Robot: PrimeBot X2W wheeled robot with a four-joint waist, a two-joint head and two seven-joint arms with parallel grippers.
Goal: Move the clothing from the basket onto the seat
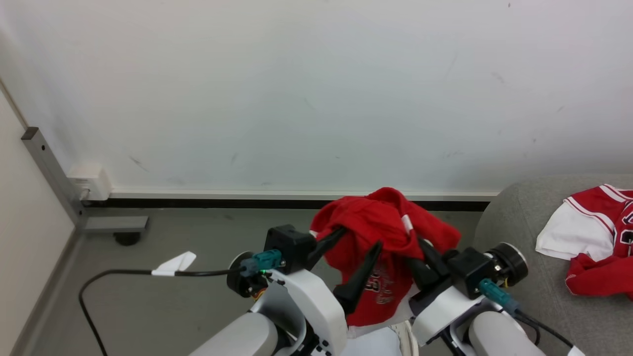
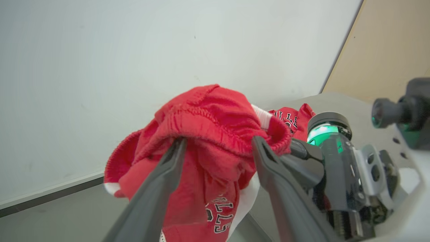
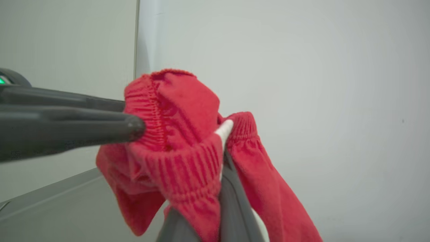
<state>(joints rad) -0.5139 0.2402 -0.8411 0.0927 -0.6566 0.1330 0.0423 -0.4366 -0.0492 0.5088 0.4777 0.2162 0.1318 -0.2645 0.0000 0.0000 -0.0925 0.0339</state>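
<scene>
Held aloft: my right gripper (image 1: 423,249) clamps the waistband of the red garment (image 1: 385,227), my left gripper (image 1: 360,240) spread wide, cloth merely draped over it. The seat (image 1: 524,222) — a jersey (image 1: 593,232) already lying there — sits to my right, nearer the gripping arm.

- Two smooth, rounded forearms (image 1: 316,296) in pale grey-white shells.
- A black boxy wrist block (image 1: 289,247) on each, with a teal plug (image 1: 267,259) and a black cable (image 1: 123,272).
- Left end effector (image 1: 361,237) and right end effector (image 1: 420,254): each has two long, dark grey, tapered fingers (image 2: 158,188).
- A green light (image 2: 320,131) glows on a round black housing (image 2: 331,117).
</scene>
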